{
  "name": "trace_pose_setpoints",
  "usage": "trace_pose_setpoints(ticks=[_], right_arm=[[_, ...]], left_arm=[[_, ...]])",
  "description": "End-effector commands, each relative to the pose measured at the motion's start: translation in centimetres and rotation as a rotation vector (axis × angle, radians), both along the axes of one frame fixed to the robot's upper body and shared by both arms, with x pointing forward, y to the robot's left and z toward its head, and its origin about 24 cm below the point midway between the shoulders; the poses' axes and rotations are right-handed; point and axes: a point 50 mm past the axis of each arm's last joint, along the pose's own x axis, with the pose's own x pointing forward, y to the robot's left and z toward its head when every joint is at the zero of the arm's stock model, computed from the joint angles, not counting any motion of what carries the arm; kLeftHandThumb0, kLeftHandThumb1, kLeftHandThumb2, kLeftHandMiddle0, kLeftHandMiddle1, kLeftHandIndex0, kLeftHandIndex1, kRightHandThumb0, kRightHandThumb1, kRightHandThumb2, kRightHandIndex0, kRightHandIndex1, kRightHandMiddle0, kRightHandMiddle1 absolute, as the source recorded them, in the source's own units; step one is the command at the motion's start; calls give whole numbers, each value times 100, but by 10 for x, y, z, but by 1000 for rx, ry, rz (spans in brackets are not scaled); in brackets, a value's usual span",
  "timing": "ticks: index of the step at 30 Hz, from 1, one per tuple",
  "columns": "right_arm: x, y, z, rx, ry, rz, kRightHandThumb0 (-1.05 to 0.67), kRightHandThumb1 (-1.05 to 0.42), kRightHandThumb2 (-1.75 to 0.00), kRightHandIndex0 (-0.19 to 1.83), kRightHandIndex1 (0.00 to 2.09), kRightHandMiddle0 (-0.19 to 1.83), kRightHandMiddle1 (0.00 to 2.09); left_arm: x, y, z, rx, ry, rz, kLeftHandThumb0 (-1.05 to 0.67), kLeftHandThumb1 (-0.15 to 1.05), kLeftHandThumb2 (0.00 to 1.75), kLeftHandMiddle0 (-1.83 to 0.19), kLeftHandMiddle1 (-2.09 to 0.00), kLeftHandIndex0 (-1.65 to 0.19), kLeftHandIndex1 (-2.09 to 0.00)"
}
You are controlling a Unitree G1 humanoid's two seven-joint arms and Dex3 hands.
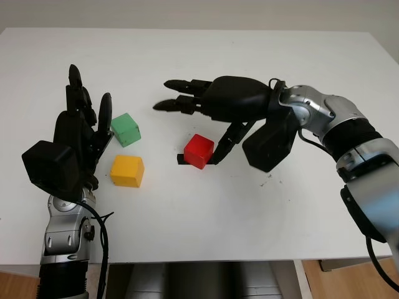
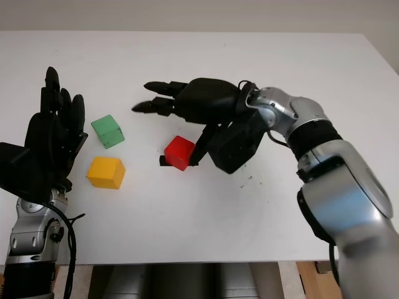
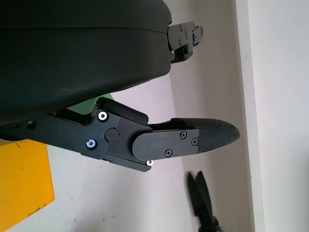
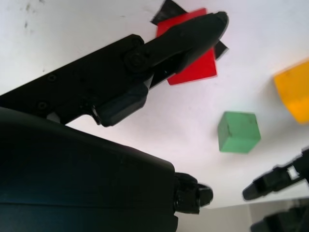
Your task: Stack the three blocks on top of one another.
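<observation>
**Table inventory: three blocks unstacked, right hand at the red one**

- Table (image 1: 262, 224): white top, all three blocks lying singly on it, none stacked.
- Left hand (image 1: 78, 140): nearest item, raised at the near left of the table, open, holding nothing, just left of the yellow and green blocks.
- Yellow block (image 1: 127, 171): nearest block, on the table beside the left hand.
- Red block (image 1: 199, 151): centre of the table, well apart from the other two.
- Right hand (image 1: 218, 103): above and just beyond the red block, reaching in from the right. Thumb (image 4: 186, 36) angled down against the block's right side, tip at its lower edge; the two other fingers (image 1: 181, 84) stretched out level toward the left, clear of the block. Hand not closed on the block.
- Green block (image 1: 126, 129): farthest of the left pair, just beyond the yellow one, with a gap between them.
</observation>
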Motion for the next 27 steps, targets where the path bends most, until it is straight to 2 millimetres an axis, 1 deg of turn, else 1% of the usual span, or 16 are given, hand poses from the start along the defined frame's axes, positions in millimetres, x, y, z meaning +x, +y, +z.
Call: trace_pose_setpoints(ticks=[1,3,4,5,6,8,10,12,14,19,27], right_arm=[[-1,-10,8,114,57,-24,-95,-89,-6,-19,0,-19,1],[-1,-23,13,325,123,-63,-94,-98,-9,-19,0,-19,0],[-1,-29,13,434,153,-87,-93,-101,-15,-19,0,-19,0],[-1,-33,12,505,175,-103,-91,-103,-22,-19,0,-19,0],[0,-39,8,594,205,-134,-90,-104,-24,-19,0,-19,0],[0,-49,-2,759,249,-175,-90,-105,-42,-19,0,-18,1],[-2,-54,-9,858,260,-199,-88,-105,-50,-19,0,-17,2],[-4,-57,-18,948,291,-224,-84,-105,-59,-17,2,-17,3],[-6,-57,-28,1057,382,-246,-83,-105,-63,-18,1,-18,1],[-15,-58,-45,1190,491,-304,-77,-105,-73,-19,0,-19,0],[-22,-59,-60,1276,531,-393,-76,-105,-74,-19,0,-19,0]], left_arm=[[-4,4,3,14,-20,8,-68,105,50,18,-2,17,-6],[-7,6,6,28,-27,5,-67,105,50,18,-3,17,-6],[-8,6,7,36,-27,2,-66,105,50,18,-3,17,-6],[-9,7,8,42,-27,0,-65,105,51,18,-4,17,-6],[-10,7,9,49,-28,-3,-65,105,52,18,-4,17,-6],[-14,9,12,63,-38,-6,-64,105,51,17,-5,17,-6],[-16,10,14,79,-50,-2,-62,105,51,16,-6,16,-6],[-18,11,17,97,-57,5,-63,105,48,10,-7,12,-8],[-20,13,20,122,-55,7,-64,105,46,7,-8,9,-9],[-23,16,23,210,-29,10,-66,105,45,2,-9,5,-10],[-30,19,29,280,6,-15,-70,105,36,-5,-8,-1,-11]])
